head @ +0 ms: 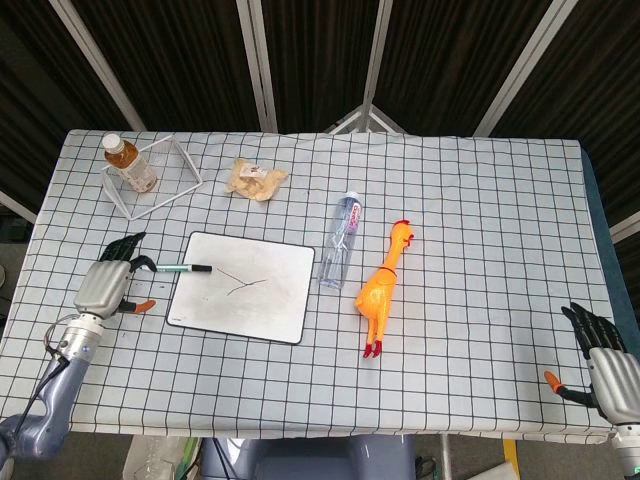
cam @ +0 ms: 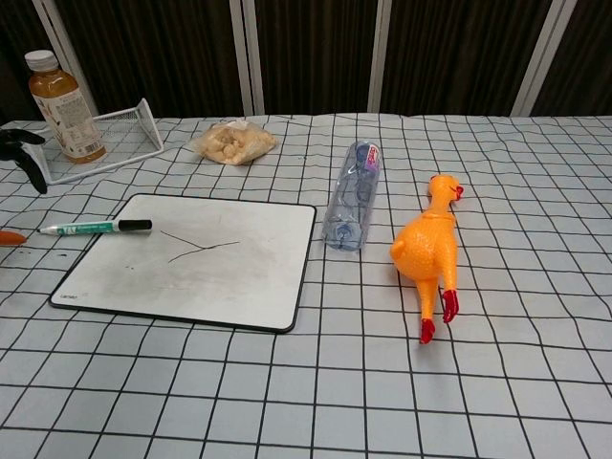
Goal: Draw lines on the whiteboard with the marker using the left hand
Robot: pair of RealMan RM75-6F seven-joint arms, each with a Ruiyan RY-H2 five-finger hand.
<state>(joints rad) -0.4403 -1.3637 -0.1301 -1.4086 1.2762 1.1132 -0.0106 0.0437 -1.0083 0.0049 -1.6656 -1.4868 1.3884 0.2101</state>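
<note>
- Currently, the marker (head: 183,268) is lying flat, its capped dark tip over the left edge of the whiteboard (head: 243,286) and its green-and-white barrel on the checked surface (head: 470,220) just left of it.
- Two thin crossing lines are showing near the middle of the whiteboard, so the drawing appears done and the release step is in hand.
- To finish well, the left hand (head: 106,285) should be clearing leftward and upward without brushing the barrel, which could roll on the surface.
- The left hand is sitting just left of the marker, fingers spread, holding nothing; whether a fingertip is touching the barrel end cannot be told.
- The right hand (head: 603,362) is resting at the near right corner, fingers apart, gripping nothing.
</note>
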